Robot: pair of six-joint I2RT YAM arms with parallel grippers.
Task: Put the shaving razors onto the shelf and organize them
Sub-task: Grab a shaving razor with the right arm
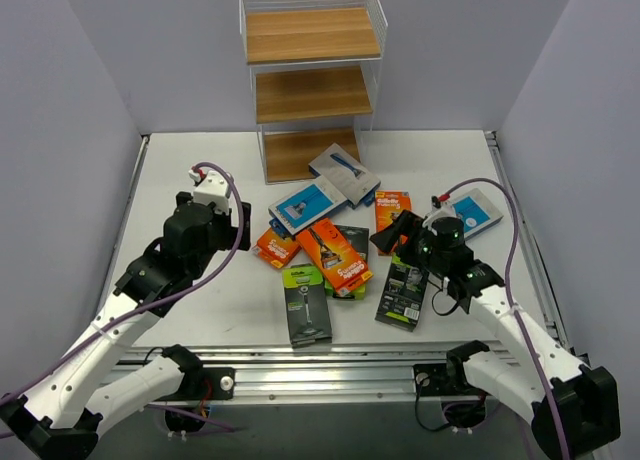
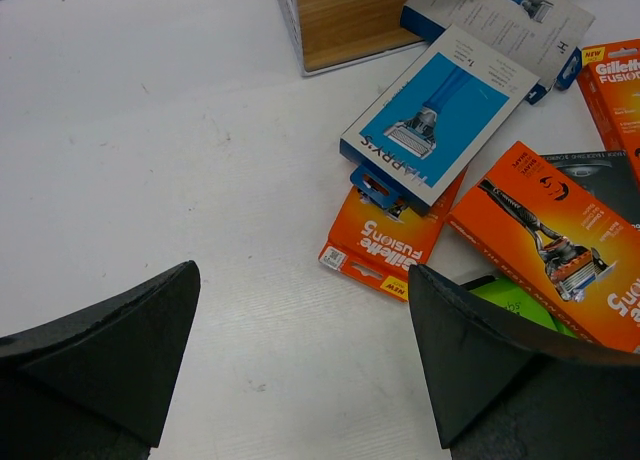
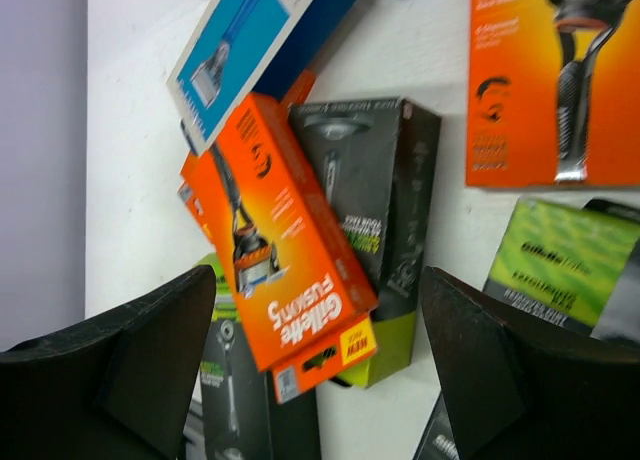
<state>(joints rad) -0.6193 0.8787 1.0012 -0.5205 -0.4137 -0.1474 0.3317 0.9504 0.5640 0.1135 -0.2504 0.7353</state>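
- The shaving razors (image 1: 333, 255) are seen lying flat on the table (image 1: 200, 160) in a loose, partly overlapping heap, between the two tools and just ahead of them.
- The shelf (image 1: 312, 95) is stood upright beyond the heap, farther from both tools than the packs; a blue-and-white pack (image 1: 345, 175) is lying at its foot.
- The left tool (image 2: 300, 280) is held wide open over bare table, gripping nothing; a small orange pack (image 2: 385, 245) is seen ahead and to the right of its fingers.
- The right tool (image 3: 318, 280) is spread wide, holding nothing, above a large orange pack (image 3: 275, 235) that overlaps a black pack (image 3: 375, 195).
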